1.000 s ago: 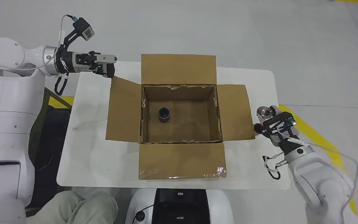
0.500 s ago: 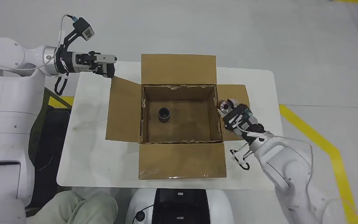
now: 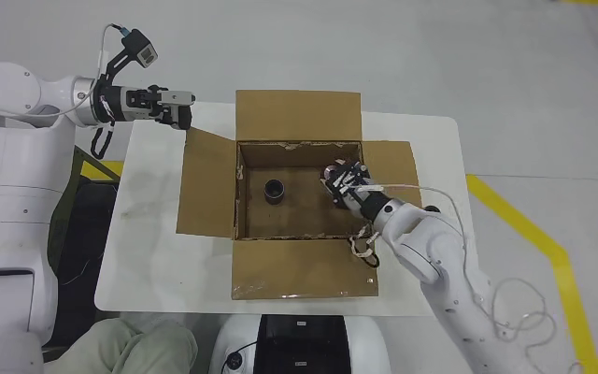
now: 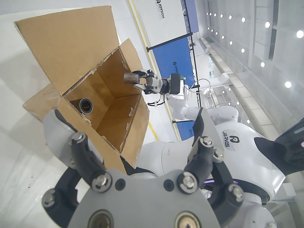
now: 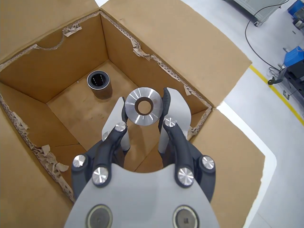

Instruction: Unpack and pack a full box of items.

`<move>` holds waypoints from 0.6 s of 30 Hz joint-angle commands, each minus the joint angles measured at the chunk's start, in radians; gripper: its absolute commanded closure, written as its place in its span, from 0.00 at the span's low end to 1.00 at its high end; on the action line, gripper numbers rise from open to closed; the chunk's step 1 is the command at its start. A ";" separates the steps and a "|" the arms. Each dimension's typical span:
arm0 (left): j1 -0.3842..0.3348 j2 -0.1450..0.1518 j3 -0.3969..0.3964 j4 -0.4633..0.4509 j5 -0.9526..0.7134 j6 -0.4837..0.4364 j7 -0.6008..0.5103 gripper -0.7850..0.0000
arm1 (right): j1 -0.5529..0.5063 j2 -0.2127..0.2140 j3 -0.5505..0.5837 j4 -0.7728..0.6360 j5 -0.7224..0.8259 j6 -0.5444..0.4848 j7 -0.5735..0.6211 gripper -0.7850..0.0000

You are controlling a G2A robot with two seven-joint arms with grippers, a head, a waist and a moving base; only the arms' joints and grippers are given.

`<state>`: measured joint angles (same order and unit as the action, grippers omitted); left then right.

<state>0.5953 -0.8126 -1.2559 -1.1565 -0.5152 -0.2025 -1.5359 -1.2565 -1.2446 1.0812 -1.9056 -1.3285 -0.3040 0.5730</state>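
An open cardboard box [image 3: 210, 182] sits mid-table with all flaps spread. One dark metal cylinder [image 3: 274, 192] [image 5: 99, 84] [image 4: 86, 105] stands on the box floor near its left wall. My right gripper [image 3: 342, 178] [image 5: 143, 109] hangs over the box's right side, shut on a second metal cylinder [image 5: 143, 109] [image 4: 130, 78] with a centre hole. My left gripper [image 3: 179, 105] [image 4: 129, 129] hovers off the box's far-left corner, above the table, open with nothing between its fingers.
The white table [image 3: 149, 234] has a bare strip left of the box flaps and a dark cylinder right of them. The right flap [image 3: 397, 192] lies under my right arm. A person's knees [image 3: 131, 348] show at the table's near-left edge.
My right arm has swung leftward from the table's right edge, carrying the metal cylinder over the right flap to above the box interior. The left arm has stayed still.
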 commanded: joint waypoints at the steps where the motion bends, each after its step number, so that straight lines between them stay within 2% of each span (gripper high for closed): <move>1: 0.000 0.000 0.000 0.000 0.000 0.000 0.000 0.00 | 0.028 -0.007 -0.027 0.037 0.018 0.006 0.008 1.00; 18: 0.000 0.000 0.000 0.000 0.000 0.000 0.000 0.00 | 0.213 -0.062 -0.191 0.284 0.096 0.045 0.079 1.00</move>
<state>0.5953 -0.8126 -1.2559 -1.1565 -0.5152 -0.2025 -1.5359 -1.0558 -1.3030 0.8979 -1.6342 -1.2389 -0.2595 0.6466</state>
